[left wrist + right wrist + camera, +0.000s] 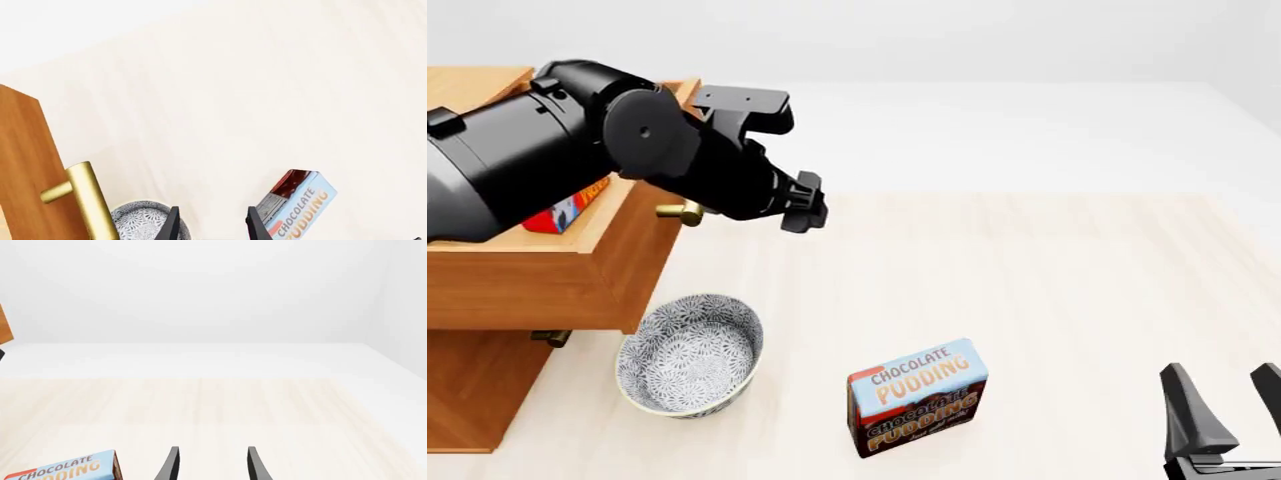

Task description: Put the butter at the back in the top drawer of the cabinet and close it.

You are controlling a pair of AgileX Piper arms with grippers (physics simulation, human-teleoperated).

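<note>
1. The butter (565, 212) lies inside the top drawer (554, 290), which stands pulled out from the cabinet (467, 385). Only a red and blue corner of the box shows, because the left arm covers the rest.

2. What remains, as I judge it, is closing the drawer, so the relation that matters is how the drawer's front face lies from the left hand (212, 226).

3. In the left wrist view the drawer front and its brass handle (85, 200) sit just beside the hand, off to one side of the fingers and not between them. The fingers are apart with nothing held.

4. The handle's bar runs along the drawer front. A push should go square against that front, back toward the cabinet, not along the bar.

5. The left hand is far nearer the drawer. In the front view the left arm hangs over the drawer's open corner, by the handle (681, 211).

6. The right hand (1225, 410) is well apart from the cabinet, at the near edge of the worktop (1068, 290). Its fingers are apart and hold nothing.

7. The bowl (689, 353) stands just in front of the cabinet, below the open drawer, and the pudding box (917, 397) stands farther out from the cabinet, beyond the bowl. Neither seems to lie in the drawer's path.
</note>
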